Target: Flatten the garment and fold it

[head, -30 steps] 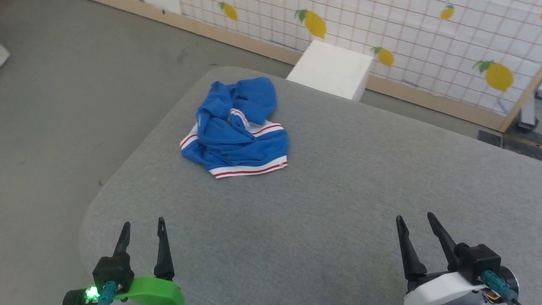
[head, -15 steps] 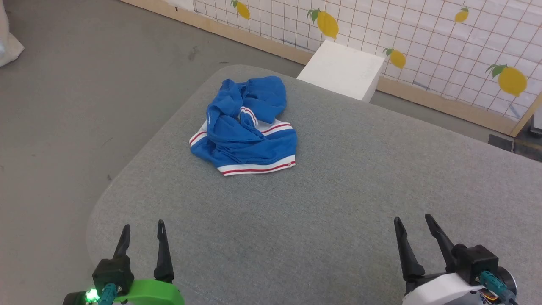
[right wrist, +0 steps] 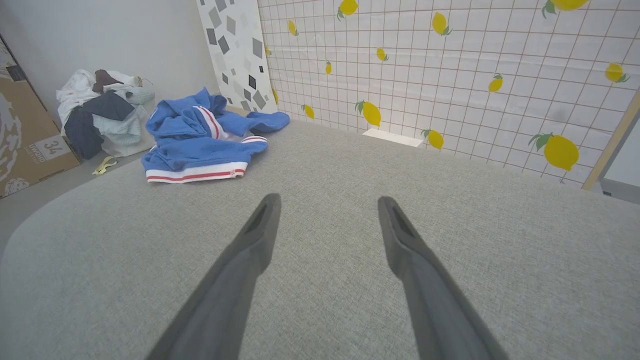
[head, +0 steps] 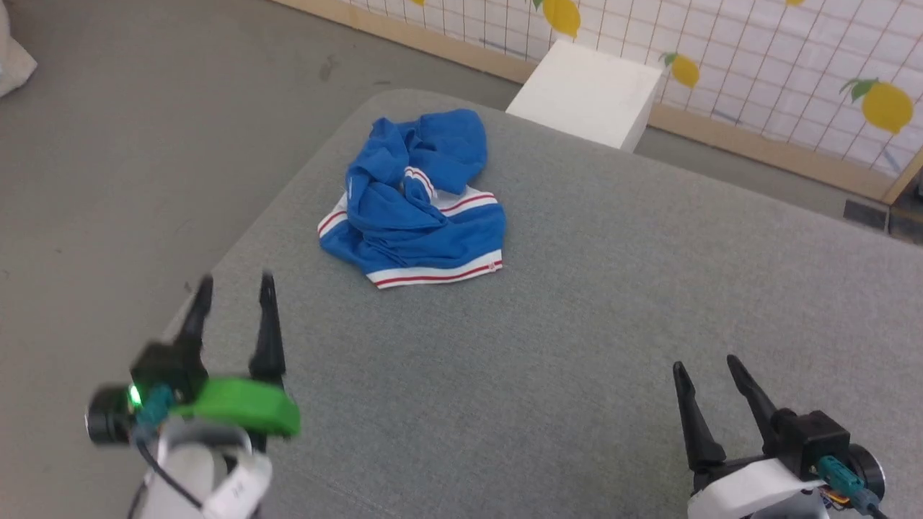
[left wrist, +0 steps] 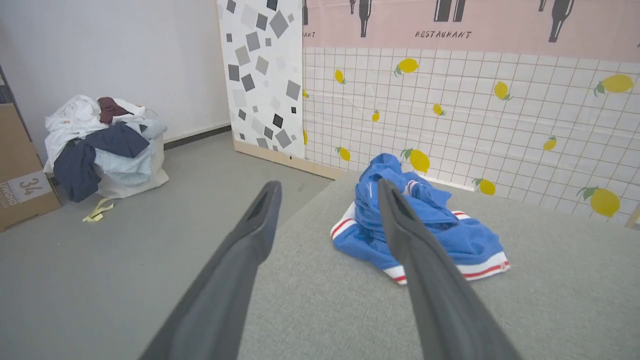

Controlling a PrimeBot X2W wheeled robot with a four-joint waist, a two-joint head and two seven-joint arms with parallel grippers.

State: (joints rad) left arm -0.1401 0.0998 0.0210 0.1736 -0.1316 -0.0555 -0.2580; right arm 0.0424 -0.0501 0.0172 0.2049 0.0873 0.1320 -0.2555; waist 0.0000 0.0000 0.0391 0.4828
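The garment, bright blue with white, red-striped trim, lies crumpled in a heap on the far left part of the grey padded table. It also shows in the left wrist view and the right wrist view. My left gripper hovers open over the table's left edge, nearer than the heap and apart from it. My right gripper stands open at the lower right, far from the cloth. Nothing sits between either pair of fingers.
A white box stands on the floor behind the table, against a lemon-print grid wall. A heap of laundry and a cardboard box stand on the grey floor to the left.
My left arm has lifted and moved forward toward the garment, still open. The right gripper has stayed in place. The head camera has shifted slightly.
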